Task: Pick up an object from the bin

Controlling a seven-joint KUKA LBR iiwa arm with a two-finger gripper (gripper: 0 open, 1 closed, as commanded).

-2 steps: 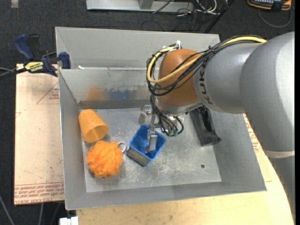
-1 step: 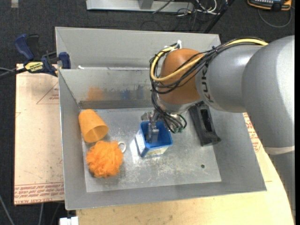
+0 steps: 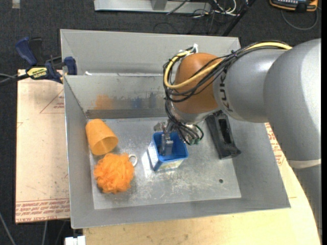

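Near the middle of the bin [image 3: 204, 188], at 3 o'clock from the orange cup [image 3: 100, 136], planted with the claw [image 3: 167, 143] on the small blue box [image 3: 176, 154], spread impossible to tell; judged mid-grasp, so next calls for closing firmly and lifting straight up.

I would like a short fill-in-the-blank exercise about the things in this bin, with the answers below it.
The gripper is down at the ____ box in the middle of the bin.
The cup and the fluffy ball are both ____.
In this view, the black thing lies to the ____ of the box.
Missing words: blue; orange; right.
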